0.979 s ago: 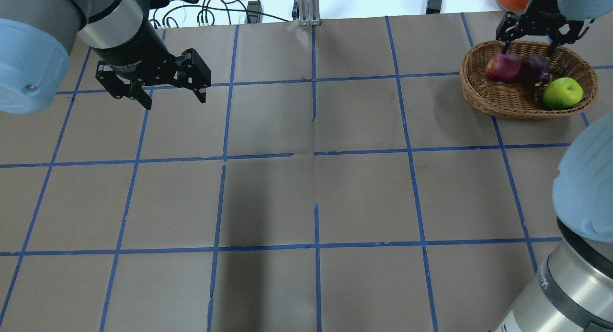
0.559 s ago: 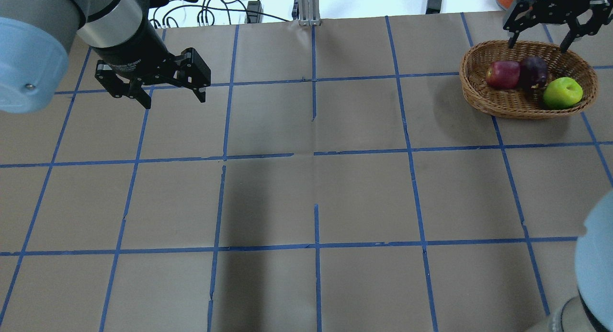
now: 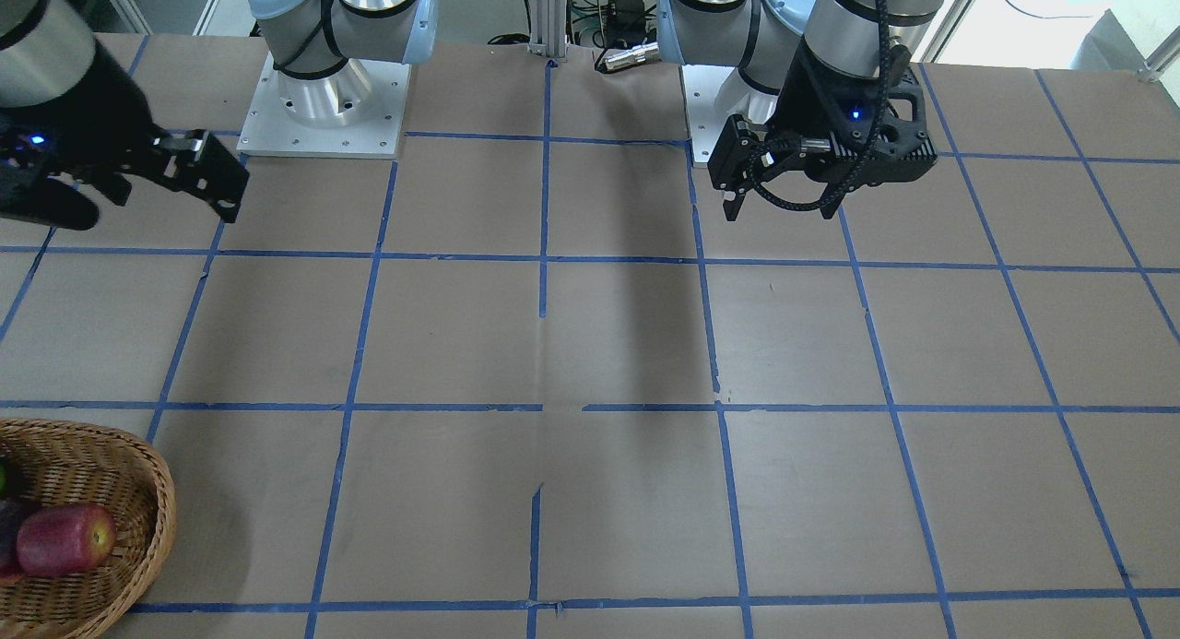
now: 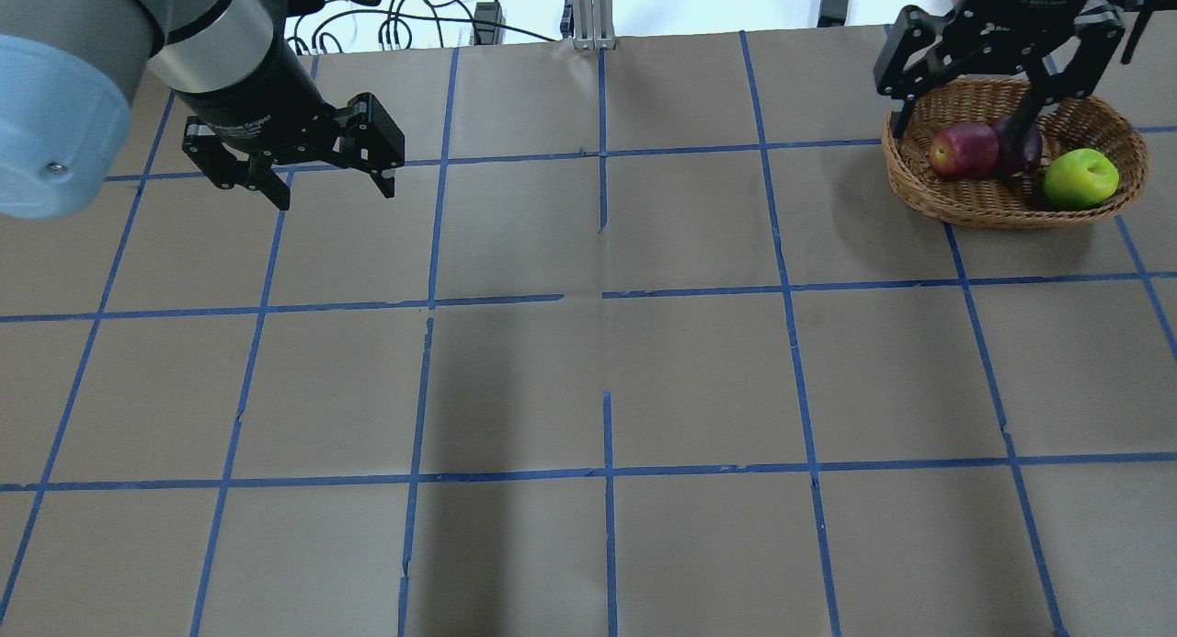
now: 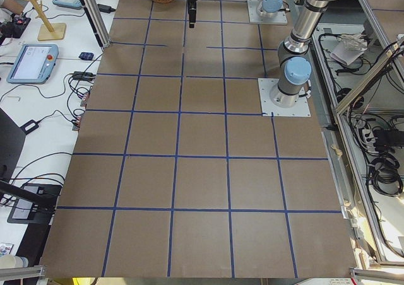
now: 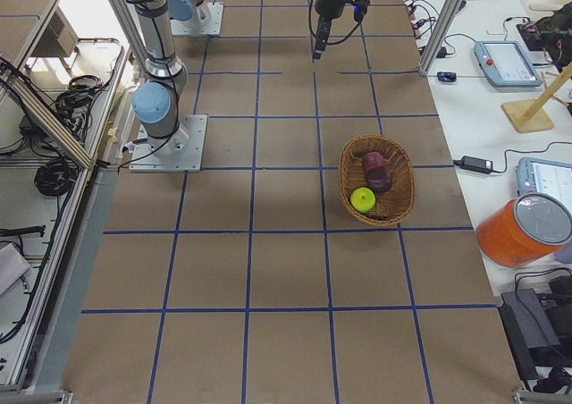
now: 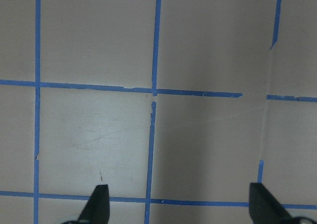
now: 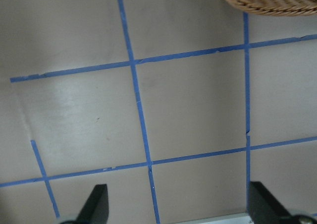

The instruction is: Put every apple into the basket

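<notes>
Trouble first, working outward. Nearest in the basket (image 4: 998, 212) sits the green apple (image 4: 1080, 178), tucked against the near wall. Just behind it, the red apple (image 4: 963, 150) and the maroon apple (image 6: 381, 181) touch each other. All three are in, so I judge the job done, and the danger is undoing it. The right gripper (image 4: 956, 130) hangs raised near the basket. If it swings away too low, a finger could clip the braided rim, jolt the basket and roll the green one out.

On to the fingers. The left gripper (image 4: 334, 192), well apart from the basket, has its fingers spread wide over the taped surface (image 4: 588, 370), gripping nothing. The right gripper's fingers are spread wide too, empty and touching nothing.
</notes>
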Controlling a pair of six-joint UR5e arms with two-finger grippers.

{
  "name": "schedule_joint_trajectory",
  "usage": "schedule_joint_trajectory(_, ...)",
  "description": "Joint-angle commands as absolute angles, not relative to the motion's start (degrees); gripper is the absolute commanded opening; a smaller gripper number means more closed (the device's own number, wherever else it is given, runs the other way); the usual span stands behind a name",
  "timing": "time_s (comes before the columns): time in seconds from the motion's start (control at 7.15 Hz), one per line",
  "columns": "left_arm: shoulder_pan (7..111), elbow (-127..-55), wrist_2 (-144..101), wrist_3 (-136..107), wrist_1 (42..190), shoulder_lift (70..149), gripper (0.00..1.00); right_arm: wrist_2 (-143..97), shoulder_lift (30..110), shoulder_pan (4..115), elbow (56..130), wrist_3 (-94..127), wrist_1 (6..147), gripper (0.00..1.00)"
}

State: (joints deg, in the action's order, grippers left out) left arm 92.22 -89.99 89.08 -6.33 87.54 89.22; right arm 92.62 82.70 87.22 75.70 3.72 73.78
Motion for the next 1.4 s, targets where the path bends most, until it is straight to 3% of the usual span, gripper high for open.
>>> schedule_joint_trajectory(0.0, 92.3, -90.0, 89.1, -6.3, 87.5, 89.2, 1.00, 92.4, 85.1, 91.9, 79.8, 6.9, 73.9, 1.00)
schedule_joint_trajectory(0.28, 92.3, -90.0, 89.1, -6.3, 87.5, 89.2, 1.00, 91.1, 86.2, 91.2, 83.9, 6.0, 75.4, 1.00)
schedule_joint_trajectory(1.26, 92.3, -90.1, 89.1, -6.3, 87.9, 88.9, 1.00, 89.4, 88.7, 90.0, 85.5, 4.6, 80.5, 1.00)
